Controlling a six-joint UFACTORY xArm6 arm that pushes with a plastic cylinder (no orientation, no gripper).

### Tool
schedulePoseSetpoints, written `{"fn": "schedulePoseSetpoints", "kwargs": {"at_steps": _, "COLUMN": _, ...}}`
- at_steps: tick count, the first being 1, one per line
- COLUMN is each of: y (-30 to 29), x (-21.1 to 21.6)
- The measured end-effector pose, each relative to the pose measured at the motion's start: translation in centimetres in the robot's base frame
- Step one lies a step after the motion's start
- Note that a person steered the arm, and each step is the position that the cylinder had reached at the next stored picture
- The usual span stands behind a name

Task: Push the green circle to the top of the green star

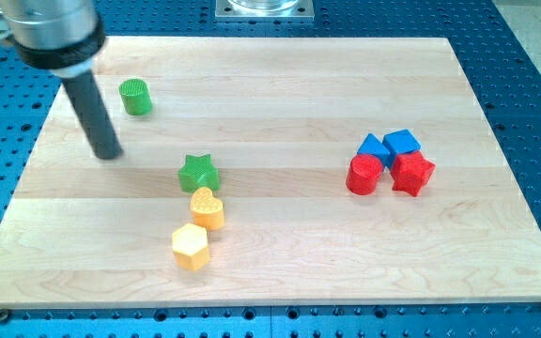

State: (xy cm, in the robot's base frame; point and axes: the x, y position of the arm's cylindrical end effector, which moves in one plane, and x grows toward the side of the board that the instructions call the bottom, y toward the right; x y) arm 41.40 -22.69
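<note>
The green circle [136, 97] stands near the view's top left on the wooden board [280, 244]. The green star [198, 174] lies below and to the right of it, left of centre. My tip [107, 153] is moving fast at or just over the board, below and slightly left of the green circle, and well left of the green star. It touches neither block.
An orange heart [207, 208] sits just below the green star, with a yellow hexagon [191, 247] below that. At the right is a cluster: blue triangle [375, 147], blue cube [402, 143], red cylinder [364, 175], red star [412, 173].
</note>
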Motion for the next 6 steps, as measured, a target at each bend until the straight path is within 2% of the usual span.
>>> {"fn": "schedulePoseSetpoints", "kwargs": {"at_steps": 1, "y": -0.6, "x": -5.5}}
{"fn": "schedulePoseSetpoints", "kwargs": {"at_steps": 2, "y": 3.5, "x": -9.9}}
{"fn": "schedulePoseSetpoints", "kwargs": {"at_steps": 3, "y": 8.8, "x": -7.3}}
{"fn": "schedulePoseSetpoints", "kwargs": {"at_steps": 4, "y": 7.6, "x": -7.7}}
{"fn": "schedulePoseSetpoints", "kwargs": {"at_steps": 5, "y": 5.8, "x": -2.3}}
{"fn": "schedulePoseSetpoints", "kwargs": {"at_steps": 6, "y": 10.9, "x": -1.0}}
